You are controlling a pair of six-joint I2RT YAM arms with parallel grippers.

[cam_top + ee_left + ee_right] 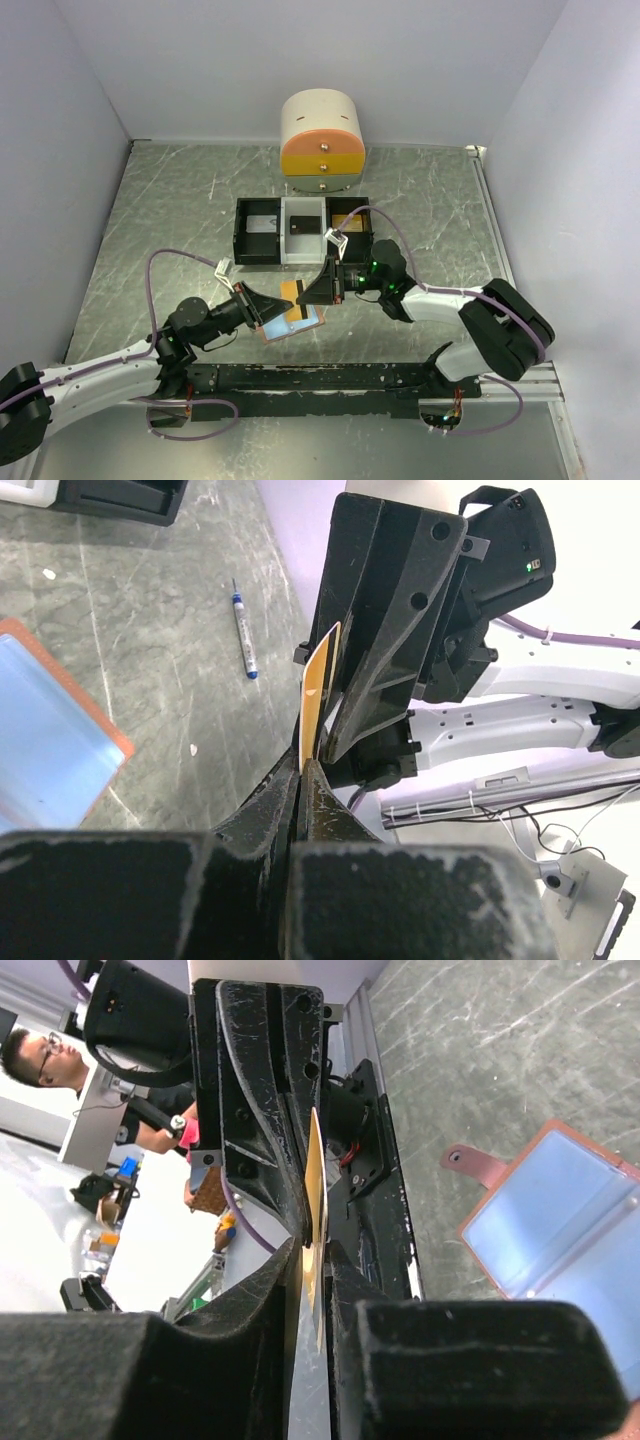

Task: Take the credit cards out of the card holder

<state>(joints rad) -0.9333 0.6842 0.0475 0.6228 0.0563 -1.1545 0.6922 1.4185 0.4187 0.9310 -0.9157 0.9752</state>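
**Claw state**
- Left claw (300, 776): fingers pressed together on one edge of the orange-gold card (320, 690).
- Right claw (312, 1265): fingers slightly apart around the opposite edge of the same card.
- The two claws face each other tip to tip, with the card spanning between them. Both wrist views show it edge-on, so any print on it cannot be read.

**Card holder**
- The card holder (300, 323) lies open on the desk (160, 230), under the two claws in the top view.
- Its light blue lining faces up, with the tan-brown border and snap tab showing.
- It sits to the right of the right claw in that claw's view, and to the left of the left claw in the other.

**Other items**
- Trays (240, 240): a row of black, white and black compartments beyond the right claw.
- A grey card (262, 224) lies in the left black compartment and a black card (299, 226) in the white one.
- A pen (242, 635) lies on the desk beyond the left claw; its markings are too small to read.
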